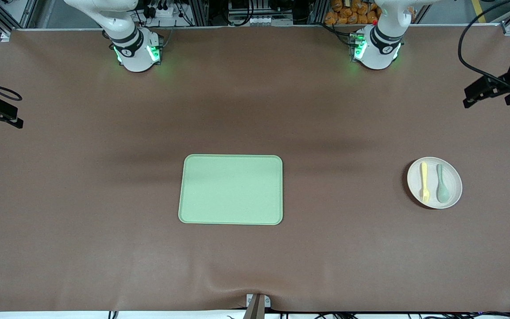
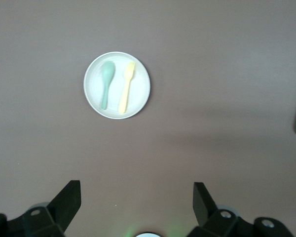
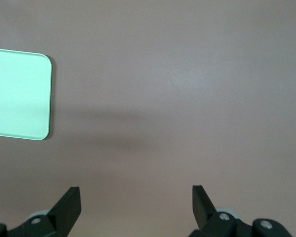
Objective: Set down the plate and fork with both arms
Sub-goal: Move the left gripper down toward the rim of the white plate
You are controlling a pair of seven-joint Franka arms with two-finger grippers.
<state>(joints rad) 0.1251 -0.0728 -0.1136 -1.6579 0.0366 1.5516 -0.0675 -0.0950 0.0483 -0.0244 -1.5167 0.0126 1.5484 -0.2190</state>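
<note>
Item: plate (image 1: 434, 182) on counter (image 1: 326, 248), left arm's end, bearing fork (image 1: 424, 182) beside spoon (image 1: 441, 182); tray (image 1: 231, 189) central. Left claw (image 2: 135, 197), right claw (image 3: 135, 200): both spread, empty. Risk I note: grabbing the spoon instead.

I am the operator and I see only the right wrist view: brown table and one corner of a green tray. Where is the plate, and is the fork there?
Observer: The plate lies toward the left arm's end of the table, apart from the tray. The fork lies on it.
Operator: Is anything else on the plate?
Observer: Yes, a green spoon lies beside the fork, nearly parallel to it.
Operator: Is the left gripper holding anything?
Observer: No. The left gripper hangs high over bare table with its fingers open; the plate shows whole in its wrist view.
Operator: And mine?
Observer: The right gripper is open too, over bare table beside the tray.
</note>
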